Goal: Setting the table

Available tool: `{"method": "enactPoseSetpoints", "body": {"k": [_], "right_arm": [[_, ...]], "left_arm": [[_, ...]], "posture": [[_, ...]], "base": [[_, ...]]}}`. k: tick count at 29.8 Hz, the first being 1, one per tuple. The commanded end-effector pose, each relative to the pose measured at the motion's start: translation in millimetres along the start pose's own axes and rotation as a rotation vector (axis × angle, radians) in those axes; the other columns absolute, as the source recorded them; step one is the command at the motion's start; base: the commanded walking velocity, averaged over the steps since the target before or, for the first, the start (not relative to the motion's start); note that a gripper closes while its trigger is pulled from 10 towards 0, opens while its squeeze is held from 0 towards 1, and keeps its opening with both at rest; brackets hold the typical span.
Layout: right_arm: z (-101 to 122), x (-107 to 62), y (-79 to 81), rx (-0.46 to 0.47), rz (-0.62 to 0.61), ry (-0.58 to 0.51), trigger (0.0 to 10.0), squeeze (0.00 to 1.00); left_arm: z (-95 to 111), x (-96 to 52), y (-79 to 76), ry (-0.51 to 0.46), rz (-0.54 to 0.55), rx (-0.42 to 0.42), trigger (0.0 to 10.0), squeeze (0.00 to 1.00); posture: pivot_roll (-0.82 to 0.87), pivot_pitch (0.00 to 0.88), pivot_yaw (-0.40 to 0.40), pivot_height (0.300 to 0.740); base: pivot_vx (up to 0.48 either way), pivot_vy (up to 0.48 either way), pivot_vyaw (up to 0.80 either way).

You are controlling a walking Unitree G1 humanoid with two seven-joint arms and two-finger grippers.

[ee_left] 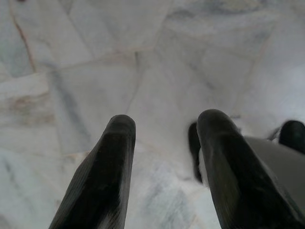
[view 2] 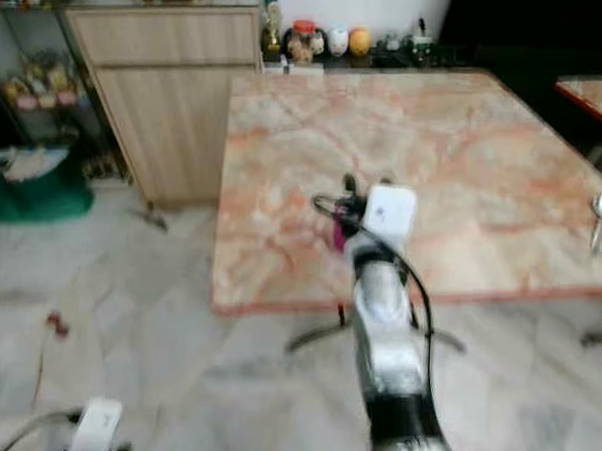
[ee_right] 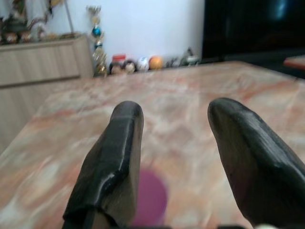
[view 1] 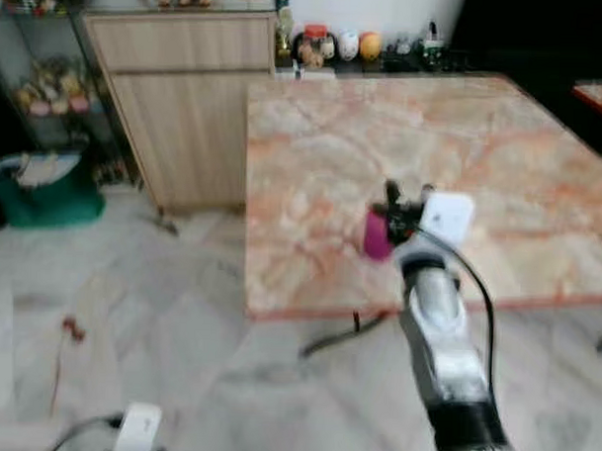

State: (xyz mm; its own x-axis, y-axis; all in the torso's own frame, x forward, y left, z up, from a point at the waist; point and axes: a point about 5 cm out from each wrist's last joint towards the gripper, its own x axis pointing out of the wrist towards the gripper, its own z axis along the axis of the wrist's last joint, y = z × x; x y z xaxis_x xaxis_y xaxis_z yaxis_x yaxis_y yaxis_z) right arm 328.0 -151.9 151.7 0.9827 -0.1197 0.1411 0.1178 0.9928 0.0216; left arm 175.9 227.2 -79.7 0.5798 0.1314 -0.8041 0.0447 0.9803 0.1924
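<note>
**Right gripper over the marble table, purple cup beneath it**

Our right gripper's fingers point(ee_right: 126, 157) stand apart, a wide gap between them, holding nothing. The right gripper point(view 1: 406, 204) hangs above the near part of the table, and just under and beside it is a small purple cup point(view 1: 377, 234), which in the right wrist view shows as a blurred purple patch point(ee_right: 151, 198) below the gap. We cannot tell whether a finger touches it. Our left gripper point(ee_left: 164, 143) hangs low at our side over the floor, its fingers apart too, with nothing between them.

Nearest us is the floor point(view 1: 179, 310), pale marble tiles with grey veins; a small reddish thing point(view 1: 72, 327) lies on it to our left, too blurred to name. Next comes the table point(view 1: 324, 137), its top a pinkish-orange veined marble. A spoon point(view 2: 600, 211) lies near its right edge, well apart from the cup.

Left of the table stands a light wooden cabinet point(view 1: 177, 93), and further left a green bin point(view 1: 50, 192) sits on the floor before a shelf of small items. Along the far wall behind the table is a row of jars and round containers point(view 1: 337, 44), red, white and orange among them. We can read no writing or labels; the pictures are too blurred.
</note>
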Motion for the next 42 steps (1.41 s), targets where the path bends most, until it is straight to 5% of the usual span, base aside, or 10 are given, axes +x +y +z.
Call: {"method": "enactPoseSetpoints", "body": {"k": [1,14,16,30,31,32,42], "right_arm": [[6.8,-0.6,10.6,0.007,0.035,-0.003,10.0,0.00],[-1.6,-12.0,18.0,-0.058,0.143,0.131,10.0,0.00],[1.6,-14.5,21.2,-0.058,0.179,0.145,10.0,1.00],[15.9,-30.1,41.5,-0.078,0.417,0.316,10.0,1.00],[17.9,-30.1,42.0,-0.087,0.422,0.338,10.0,0.75],[18.0,-30.3,42.8,-0.109,0.440,0.353,10.0,0.00],[9.2,-33.3,34.3,-0.226,0.487,0.472,10.0,0.00]], "left_arm": [[-3.8,-1.1,8.1,0.020,0.016,0.023,10.0,0.00],[-5.7,-1.3,5.2,0.022,0.014,0.025,10.0,0.00],[-7.3,-1.7,5.2,0.026,0.013,0.026,10.0,0.00],[-14.2,-3.4,7.2,0.045,0.010,0.039,10.0,0.00],[-14.8,-3.5,7.2,0.047,0.010,0.041,10.0,0.00],[-15.2,-3.5,7.2,0.049,0.010,0.042,10.0,0.00],[-16.9,-3.8,6.0,0.054,0.005,0.043,10.0,0.00]], "posture": [[0.08,0.000,-0.039,0.740],[0.08,0.000,-0.040,0.740],[0.08,0.000,-0.041,0.740],[0.07,0.000,-0.034,0.740],[0.07,0.000,-0.035,0.740],[0.07,0.000,-0.035,0.740],[0.06,0.000,-0.039,0.740]], "base": [[0.296,0.000,0.00],[0.046,0.000,0.00],[0.000,0.000,0.00],[0.000,0.000,0.00],[0.000,0.000,0.00],[0.000,0.000,0.00],[0.000,0.000,0.00]]}}
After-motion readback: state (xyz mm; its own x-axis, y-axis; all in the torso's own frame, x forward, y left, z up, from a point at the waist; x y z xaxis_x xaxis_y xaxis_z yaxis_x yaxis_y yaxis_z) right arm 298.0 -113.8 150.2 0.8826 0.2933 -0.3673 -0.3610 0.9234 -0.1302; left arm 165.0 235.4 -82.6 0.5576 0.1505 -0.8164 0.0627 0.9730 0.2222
